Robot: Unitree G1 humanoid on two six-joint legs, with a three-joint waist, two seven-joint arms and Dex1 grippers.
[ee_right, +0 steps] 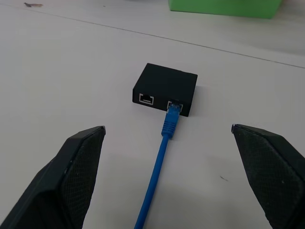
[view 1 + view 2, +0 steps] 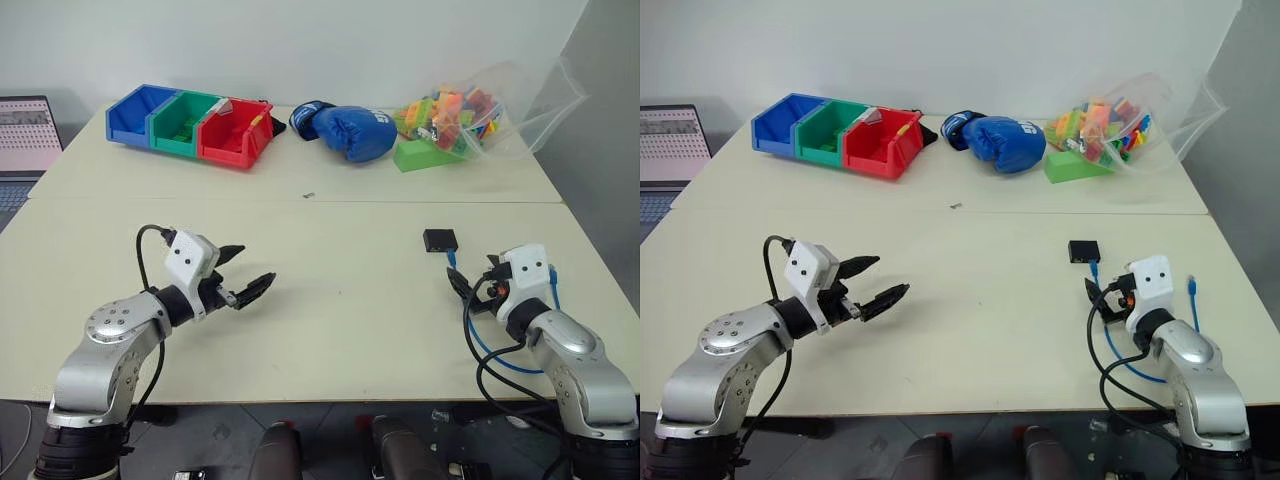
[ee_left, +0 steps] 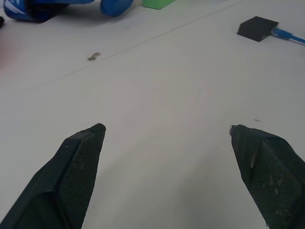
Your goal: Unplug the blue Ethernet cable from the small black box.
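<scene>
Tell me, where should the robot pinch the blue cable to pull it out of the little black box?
Probably at the blue Ethernet cable plug boot, right where it enters the small black box. The right gripper is open, facing the socket side, with the cord running straight back between its fingers, so coming from that side suits a straight pull.

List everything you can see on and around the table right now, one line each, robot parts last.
small black box: 1, matte black, table's right side, two sockets facing the right gripper
blue Ethernet cable: 1, bright blue, plugged into the box's right socket
storage bins: 3, blue, green, red, far left
boxing glove: 1, blue, far centre
green block: 1, green, beside the bag
plastic bag of toy bricks: 1, clear, multicoloured contents, far right
laptop: 1, left edge
table: 1, cream
left gripper: open, left side
right gripper: open, facing the box
</scene>
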